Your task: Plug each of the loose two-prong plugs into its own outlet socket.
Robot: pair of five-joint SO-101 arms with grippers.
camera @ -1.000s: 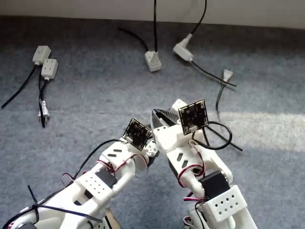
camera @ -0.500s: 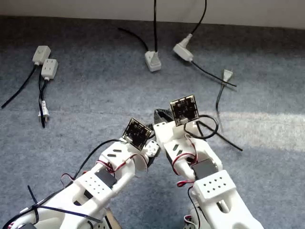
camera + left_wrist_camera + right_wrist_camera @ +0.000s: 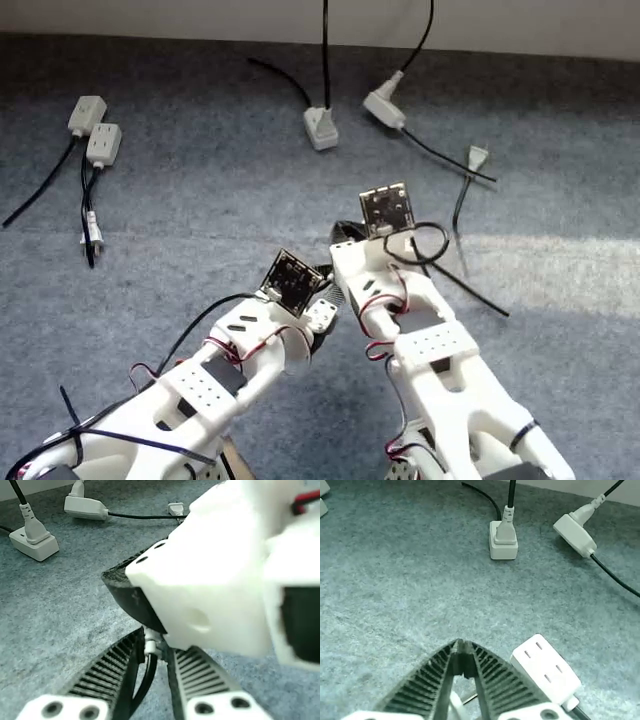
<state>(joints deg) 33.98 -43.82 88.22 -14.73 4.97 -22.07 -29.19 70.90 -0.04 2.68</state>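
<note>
The left arm (image 3: 210, 380) stretches in from the near left and the right arm (image 3: 440, 360) from the near right. Their wrists are close together, so the right arm's white wrist block sits just ahead of and above the left gripper (image 3: 156, 642). The left gripper's ribbed fingers (image 3: 110, 665) are closed on a small white piece (image 3: 150, 649) with a black cord, while the right gripper (image 3: 463, 657) angles forward and down, its fingertips pressed together.

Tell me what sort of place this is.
Probably an indoor robot test bench. The surface is covered in grey carpet, white robot arms sit side by side, and outlet sockets with black cords are laid out near a pale wall.
</note>
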